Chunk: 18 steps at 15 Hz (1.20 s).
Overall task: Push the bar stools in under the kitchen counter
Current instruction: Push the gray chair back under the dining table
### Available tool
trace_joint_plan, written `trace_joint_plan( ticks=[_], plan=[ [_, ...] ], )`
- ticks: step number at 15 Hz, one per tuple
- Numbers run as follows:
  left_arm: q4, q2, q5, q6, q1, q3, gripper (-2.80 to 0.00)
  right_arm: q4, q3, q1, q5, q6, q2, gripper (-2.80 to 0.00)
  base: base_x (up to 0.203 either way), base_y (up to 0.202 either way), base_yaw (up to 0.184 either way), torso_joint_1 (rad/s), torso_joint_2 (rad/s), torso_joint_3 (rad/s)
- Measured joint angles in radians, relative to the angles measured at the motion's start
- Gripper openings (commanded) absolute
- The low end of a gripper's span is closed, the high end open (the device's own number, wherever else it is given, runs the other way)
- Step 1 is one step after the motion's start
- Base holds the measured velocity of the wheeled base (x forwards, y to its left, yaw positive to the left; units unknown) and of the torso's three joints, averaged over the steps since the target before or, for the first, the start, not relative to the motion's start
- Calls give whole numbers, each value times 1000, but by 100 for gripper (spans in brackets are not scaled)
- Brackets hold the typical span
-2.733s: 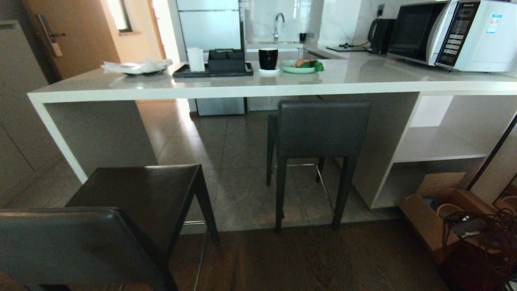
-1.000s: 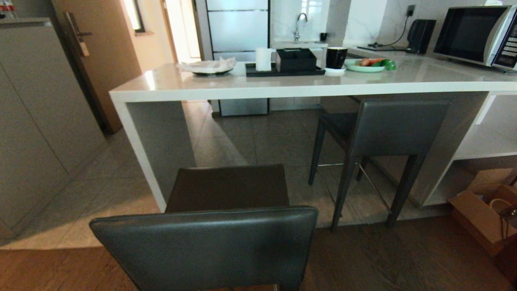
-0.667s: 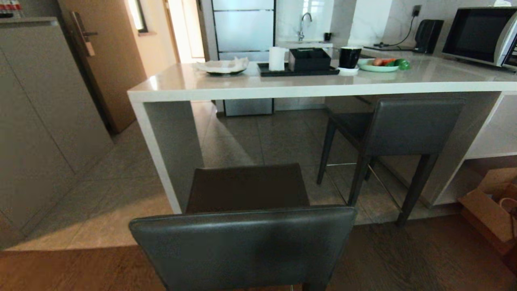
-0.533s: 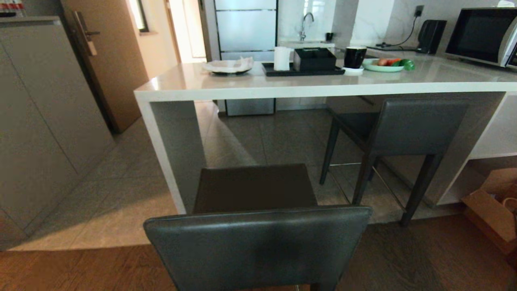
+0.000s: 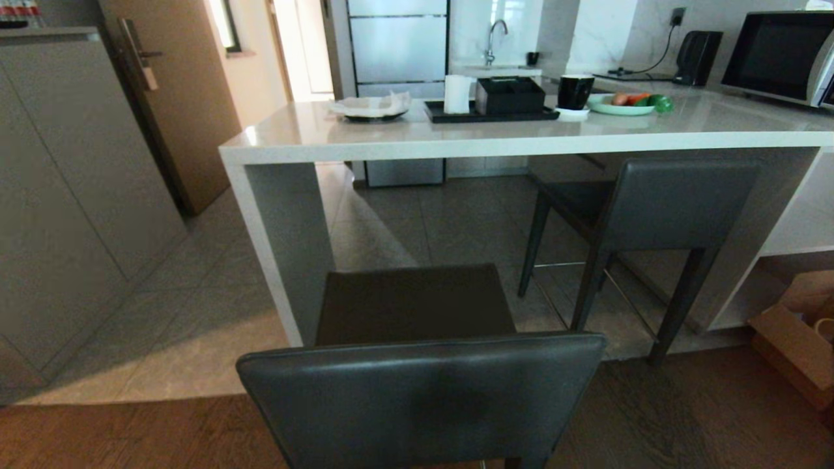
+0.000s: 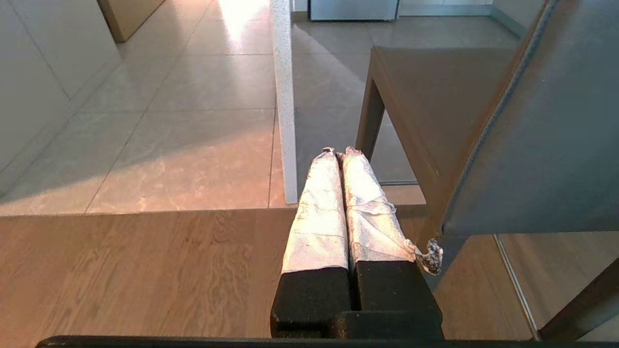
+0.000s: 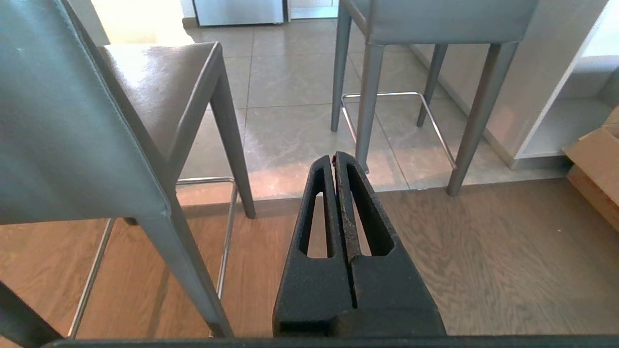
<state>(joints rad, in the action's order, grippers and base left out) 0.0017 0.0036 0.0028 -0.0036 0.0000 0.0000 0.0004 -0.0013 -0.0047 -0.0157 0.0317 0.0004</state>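
A dark grey bar stool (image 5: 417, 384) stands right in front of me on the wood floor, its backrest toward me, clear of the kitchen counter (image 5: 521, 133). The second bar stool (image 5: 658, 208) sits farther right, its seat under the countertop. Neither arm shows in the head view. My left gripper (image 6: 340, 153) is shut and empty, low beside the near stool's backrest (image 6: 546, 145), with the counter's white side panel (image 6: 285, 106) ahead. My right gripper (image 7: 334, 157) is shut and empty on the stool's (image 7: 72, 125) other side, and the far stool's legs (image 7: 367, 96) stand ahead of it.
On the countertop sit a black tray (image 5: 492, 114), a white roll, a black mug (image 5: 576, 91), a green plate of food (image 5: 622, 104) and a microwave (image 5: 778, 55). Grey cabinets (image 5: 71, 195) stand at the left. A cardboard box (image 5: 791, 345) lies at the right.
The whole head view has swung: the near stool went from the lower left to straight ahead of me, and the counter's left end shifted toward the middle. The stools themselves stay put.
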Motion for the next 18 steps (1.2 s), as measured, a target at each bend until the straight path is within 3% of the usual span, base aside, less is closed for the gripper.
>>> trace_joint_plan(
  ticks=[10,13,15,18],
  plan=[
    [1,0,-3,1,-1,0,-280,19,-4,1,1,5,1,-280,0,0,0,0,0,0],
    [31,10,4,-4,0,-32,-280,32,-70,0,2,-2,36,-280,0,0,0,0,0,0],
    [15,78,15,-50,1,-103,-280,6,-131,0,-2,-34,144,-280,0,0,0,0,0,0],
    [-134,343,26,-99,8,-155,-280,-139,-163,1,-21,-50,403,-280,0,0,0,0,0,0]
  ],
)
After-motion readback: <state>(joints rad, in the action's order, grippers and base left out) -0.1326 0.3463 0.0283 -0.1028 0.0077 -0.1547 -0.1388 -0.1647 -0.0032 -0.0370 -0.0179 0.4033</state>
